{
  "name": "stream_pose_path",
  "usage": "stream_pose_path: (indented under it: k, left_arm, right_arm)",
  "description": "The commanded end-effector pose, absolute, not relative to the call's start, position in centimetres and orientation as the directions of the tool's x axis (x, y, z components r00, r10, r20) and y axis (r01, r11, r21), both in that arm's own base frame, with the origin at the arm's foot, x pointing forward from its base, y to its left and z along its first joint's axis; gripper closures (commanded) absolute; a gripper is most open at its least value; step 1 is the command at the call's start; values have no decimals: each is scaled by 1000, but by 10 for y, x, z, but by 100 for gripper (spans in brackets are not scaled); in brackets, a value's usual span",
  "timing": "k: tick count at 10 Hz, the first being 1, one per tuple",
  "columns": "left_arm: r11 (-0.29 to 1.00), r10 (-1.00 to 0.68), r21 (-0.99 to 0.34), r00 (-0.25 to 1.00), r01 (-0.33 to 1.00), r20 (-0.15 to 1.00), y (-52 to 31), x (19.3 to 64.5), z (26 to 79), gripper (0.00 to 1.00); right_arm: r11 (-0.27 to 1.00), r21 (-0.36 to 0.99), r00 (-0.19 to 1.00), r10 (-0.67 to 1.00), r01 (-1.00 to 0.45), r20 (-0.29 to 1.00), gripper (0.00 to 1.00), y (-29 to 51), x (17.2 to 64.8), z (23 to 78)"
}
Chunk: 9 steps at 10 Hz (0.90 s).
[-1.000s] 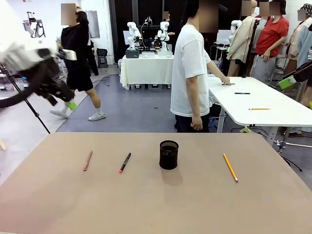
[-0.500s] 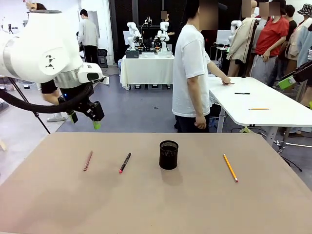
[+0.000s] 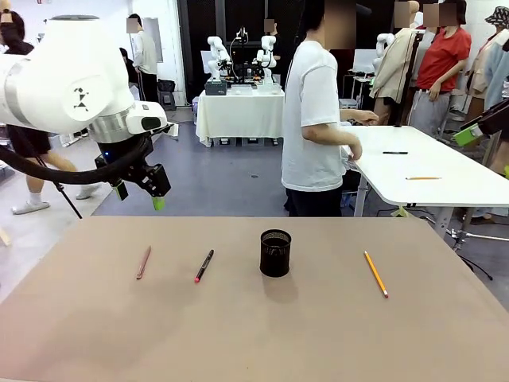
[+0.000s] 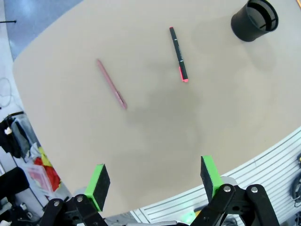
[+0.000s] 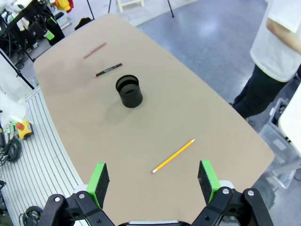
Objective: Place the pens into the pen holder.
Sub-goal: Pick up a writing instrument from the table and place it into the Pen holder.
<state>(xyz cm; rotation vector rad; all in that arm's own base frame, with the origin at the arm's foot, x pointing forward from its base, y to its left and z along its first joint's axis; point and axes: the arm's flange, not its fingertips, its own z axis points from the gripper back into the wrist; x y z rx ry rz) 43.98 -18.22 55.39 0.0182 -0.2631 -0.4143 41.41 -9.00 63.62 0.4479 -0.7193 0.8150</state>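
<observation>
Lying flat beside the holder (image 3: 275,253), brown pen (image 3: 143,262) and black pen (image 3: 204,265) left, yellow pen (image 3: 376,273) right, none in yet; left gripper (image 3: 140,197) hangs open above the brown, right gripper (image 5: 153,181) open too, so approach stage, descent and pinch likely next.

Lit brightly and evenly. Floored in glossy grey-blue floor (image 3: 215,187), with a white-clothed table (image 3: 238,115) at the back against dark panels (image 3: 199,20). Furnished at right with a long white table (image 3: 461,191), beyond a broad tan tabletop (image 3: 254,334).
</observation>
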Motion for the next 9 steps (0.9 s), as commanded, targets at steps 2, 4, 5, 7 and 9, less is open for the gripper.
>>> stream_pose_path:
  k: [2, 4, 5, 7, 9]
  left_arm:
    - [955, -295, 15, 939, 297, 177, -221, 475, 531, 0]
    - [955, -295, 17, 946, 295, 135, -239, 503, 503, 0]
    - [952, -305, 14, 945, 305, 115, -243, 511, 487, 0]
    - [964, -266, 28, 958, 264, 104, -247, 528, 453, 0]
    - [962, -274, 38, 953, 271, 131, -248, 540, 429, 0]
  right_arm:
    - [613, 90, 471, 497, -785, 729, 0, -90, 414, 637]
    - [613, 90, 471, 497, -785, 729, 0, -90, 414, 637]
    - [613, 90, 471, 497, -785, 729, 0, -90, 414, 637]
    - [613, 90, 471, 497, -785, 729, 0, -90, 414, 637]
    - [613, 90, 471, 497, -785, 729, 0, -90, 414, 637]
